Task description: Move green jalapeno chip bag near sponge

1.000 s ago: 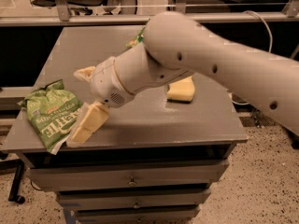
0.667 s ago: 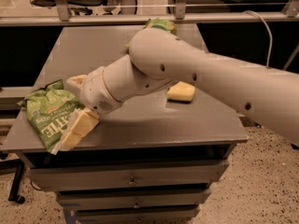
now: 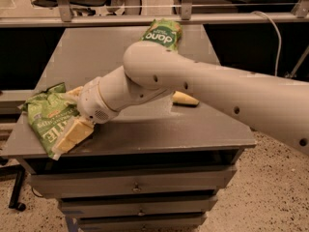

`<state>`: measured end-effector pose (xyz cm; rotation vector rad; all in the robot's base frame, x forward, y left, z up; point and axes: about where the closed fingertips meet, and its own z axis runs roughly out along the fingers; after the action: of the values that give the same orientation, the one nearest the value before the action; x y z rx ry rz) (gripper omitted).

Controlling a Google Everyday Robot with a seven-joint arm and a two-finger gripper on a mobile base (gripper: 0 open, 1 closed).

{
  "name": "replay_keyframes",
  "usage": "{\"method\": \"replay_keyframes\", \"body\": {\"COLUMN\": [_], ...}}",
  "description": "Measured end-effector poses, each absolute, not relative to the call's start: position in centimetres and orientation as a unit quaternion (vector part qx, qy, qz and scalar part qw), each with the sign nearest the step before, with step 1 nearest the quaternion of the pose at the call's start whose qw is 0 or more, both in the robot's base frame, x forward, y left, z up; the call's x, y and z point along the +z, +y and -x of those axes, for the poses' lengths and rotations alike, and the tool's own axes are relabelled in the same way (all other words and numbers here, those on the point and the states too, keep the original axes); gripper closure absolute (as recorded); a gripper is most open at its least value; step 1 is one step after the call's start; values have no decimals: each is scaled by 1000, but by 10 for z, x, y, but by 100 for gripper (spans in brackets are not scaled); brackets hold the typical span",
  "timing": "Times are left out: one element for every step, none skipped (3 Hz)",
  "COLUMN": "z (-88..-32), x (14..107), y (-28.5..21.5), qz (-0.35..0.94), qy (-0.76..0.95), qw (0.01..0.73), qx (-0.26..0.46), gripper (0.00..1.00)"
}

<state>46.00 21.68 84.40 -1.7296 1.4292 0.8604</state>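
The green jalapeno chip bag (image 3: 44, 119) lies crumpled at the front left corner of the grey table (image 3: 145, 129), white lettering up. My gripper (image 3: 63, 120) is at the bag's right side, open, with one pale finger (image 3: 73, 133) lying over the bag's lower right part and the other (image 3: 72, 92) at its upper right edge. The bag rests on the table. The sponge (image 3: 185, 99), a pale yellow block, lies right of the table's middle, partly hidden behind my arm.
A green-and-orange bag with a dark oval logo (image 3: 161, 33) lies at the table's back edge. My thick white arm (image 3: 203, 88) crosses the table from the right. Drawers sit below the tabletop; a railing runs behind it.
My gripper has moved left across the table, and its fingers now straddle the right part of the chip bag. The bag and sponge have stayed in place.
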Motion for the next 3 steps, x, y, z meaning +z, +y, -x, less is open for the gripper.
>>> {"method": "replay_keyframes", "body": {"z": [-460, -462, -469], "x": [837, 839, 854], "y": [217, 216, 213], "qz": [668, 668, 674], "qy": [561, 562, 557], "qw": [359, 360, 366], "qx": [332, 328, 319], "gripper": [41, 64, 87]}}
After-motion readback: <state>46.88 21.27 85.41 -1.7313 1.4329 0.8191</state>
